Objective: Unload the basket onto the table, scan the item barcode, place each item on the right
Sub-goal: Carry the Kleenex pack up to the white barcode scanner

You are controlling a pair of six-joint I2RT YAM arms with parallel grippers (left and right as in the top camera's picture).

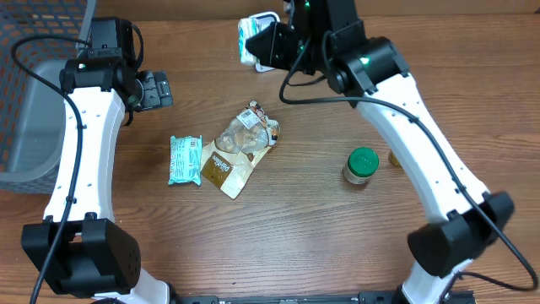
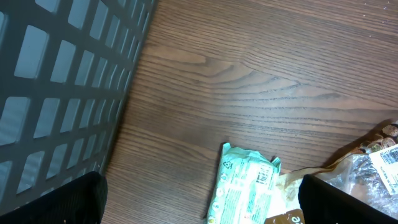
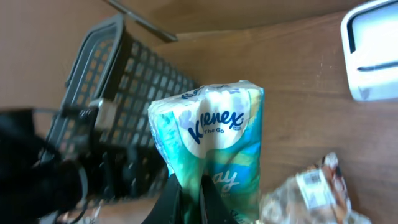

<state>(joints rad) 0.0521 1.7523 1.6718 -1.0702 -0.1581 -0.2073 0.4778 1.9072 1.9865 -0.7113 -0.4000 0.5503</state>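
wooden tabletop [image 2: 249, 81] open between basket wall [image 2: 56, 93] and teal packet [image 2: 245, 180] edge

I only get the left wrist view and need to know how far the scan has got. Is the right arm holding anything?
Observer: Yes. The right gripper is shut on one end of a Kleenex tissue pack.
Operator: Is a scanner anywhere near it?
Observer: A white device, probably the scanner, sits on the table close beside the pack.
Operator: Besides the teal packet and the snack bag at my frame's edge, what else is waiting?
Observer: A green-lidded jar stands upright on the robot's right side.
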